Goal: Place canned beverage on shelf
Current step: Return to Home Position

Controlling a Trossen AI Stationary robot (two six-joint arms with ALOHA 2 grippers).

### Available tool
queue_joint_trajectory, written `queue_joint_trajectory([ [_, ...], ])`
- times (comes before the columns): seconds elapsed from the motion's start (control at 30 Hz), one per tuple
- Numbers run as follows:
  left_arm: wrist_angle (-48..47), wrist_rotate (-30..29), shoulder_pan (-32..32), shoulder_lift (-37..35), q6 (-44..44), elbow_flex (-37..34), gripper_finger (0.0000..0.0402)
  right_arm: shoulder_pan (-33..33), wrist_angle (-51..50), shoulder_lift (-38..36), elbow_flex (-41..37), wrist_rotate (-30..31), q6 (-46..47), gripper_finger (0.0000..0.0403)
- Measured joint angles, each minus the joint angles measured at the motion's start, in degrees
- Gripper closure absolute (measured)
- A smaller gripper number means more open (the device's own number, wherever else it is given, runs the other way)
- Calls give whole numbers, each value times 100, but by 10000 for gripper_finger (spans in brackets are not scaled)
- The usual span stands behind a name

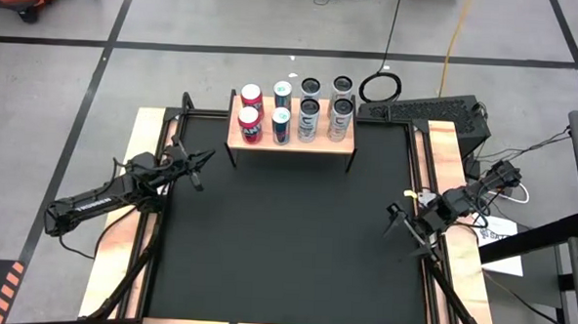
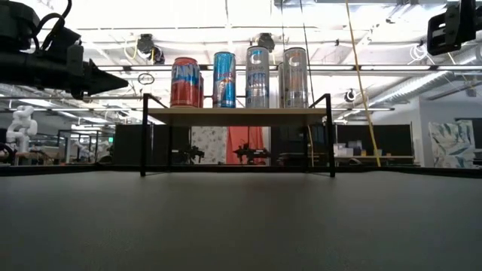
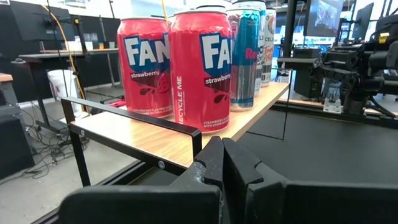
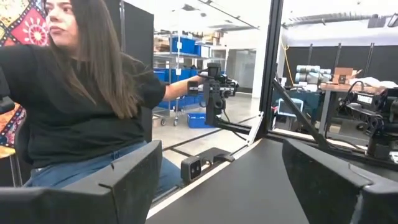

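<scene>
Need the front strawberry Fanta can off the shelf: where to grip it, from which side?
Probably mid-body on the front Fanta can, from the table side: it stands upright at the shelf's left end, a gap beside the blue can.

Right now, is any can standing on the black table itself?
No, all eight cans stand in two rows up on the shelf.
</scene>
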Motion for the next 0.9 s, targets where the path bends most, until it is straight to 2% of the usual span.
queue_joint_trajectory([
  [0.17,4,-8,1,-24,-1,0,401,0,194,-4,-146,1,-2,91],
  [0.43,5,-24,0,-26,-2,0,401,0,-280,0,-151,1,-2,91],
  [0.9,4,-24,2,-28,-2,0,401,0,-249,0,-149,1,-1,91],
])
